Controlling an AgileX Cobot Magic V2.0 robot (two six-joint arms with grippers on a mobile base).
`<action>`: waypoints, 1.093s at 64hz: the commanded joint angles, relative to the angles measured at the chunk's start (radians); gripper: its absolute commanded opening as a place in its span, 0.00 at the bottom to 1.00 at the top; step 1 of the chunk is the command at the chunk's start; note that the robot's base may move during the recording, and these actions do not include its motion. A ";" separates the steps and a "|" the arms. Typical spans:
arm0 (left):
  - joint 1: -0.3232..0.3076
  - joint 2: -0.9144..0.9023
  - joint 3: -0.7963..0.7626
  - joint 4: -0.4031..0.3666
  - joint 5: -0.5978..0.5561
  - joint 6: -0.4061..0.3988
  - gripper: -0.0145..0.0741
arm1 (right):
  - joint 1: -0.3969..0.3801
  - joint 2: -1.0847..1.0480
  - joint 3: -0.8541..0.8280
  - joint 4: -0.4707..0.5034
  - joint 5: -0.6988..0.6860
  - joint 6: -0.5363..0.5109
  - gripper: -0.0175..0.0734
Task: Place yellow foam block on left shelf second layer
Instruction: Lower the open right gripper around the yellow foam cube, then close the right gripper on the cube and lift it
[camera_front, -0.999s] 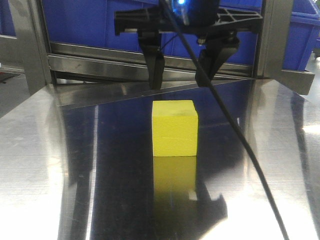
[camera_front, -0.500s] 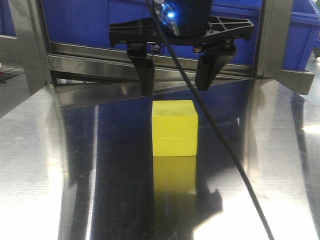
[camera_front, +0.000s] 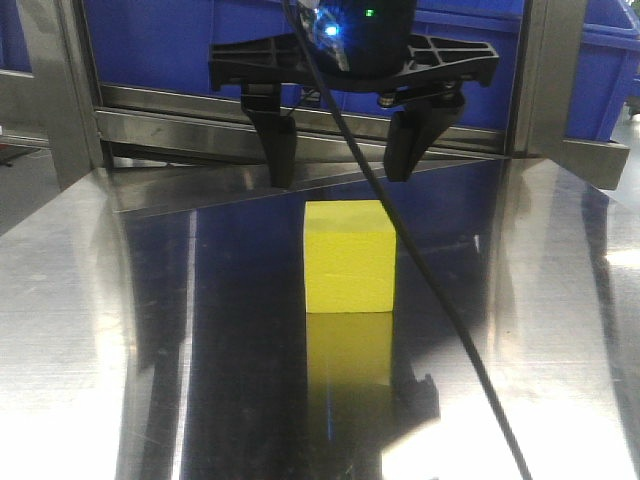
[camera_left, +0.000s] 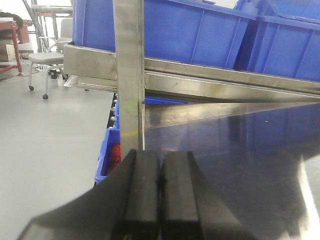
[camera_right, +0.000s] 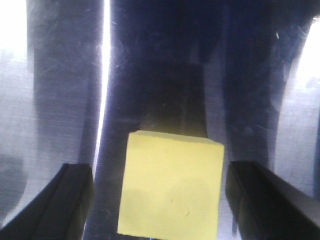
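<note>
The right gripper (camera_front: 340, 176) is held spread wide directly above the yellow foam block (camera_front: 349, 256), with nothing between its two dark fingers (camera_front: 281, 150). The block is not touched by them. In the front view the fingertips hang clear of the block's top face, one to each side. In the right wrist view the block is seen off-centre in the gap, close to the right-hand finger, with a clear margin of bare metal only on the left. The line between the fingers is set across the block's width, so any closing would be met by its two side faces. No long axis is offered, since the block is close to cubic.

The left gripper (camera_left: 160, 200) is pressed closed on nothing and is pointed at a shelf upright (camera_left: 129, 75), well away from the block. The right arm is plainly the nearer one.

The block rests flat on a reflective steel shelf surface (camera_front: 120, 330), below a row of blue bins (camera_front: 160, 40). It is probably not the target layer, though which layer it is cannot be confirmed from these views. The block is bright yellow, matte and plain-faced, with square, undented edges.
</note>
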 joint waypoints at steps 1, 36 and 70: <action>-0.003 0.004 0.026 -0.007 -0.083 -0.004 0.32 | -0.012 -0.050 -0.034 -0.038 -0.045 0.010 0.87; -0.003 0.004 0.026 -0.007 -0.083 -0.004 0.32 | -0.025 0.022 -0.011 -0.034 -0.028 0.018 0.87; -0.003 0.004 0.026 -0.007 -0.083 -0.004 0.32 | -0.025 0.025 0.093 0.013 -0.138 0.018 0.86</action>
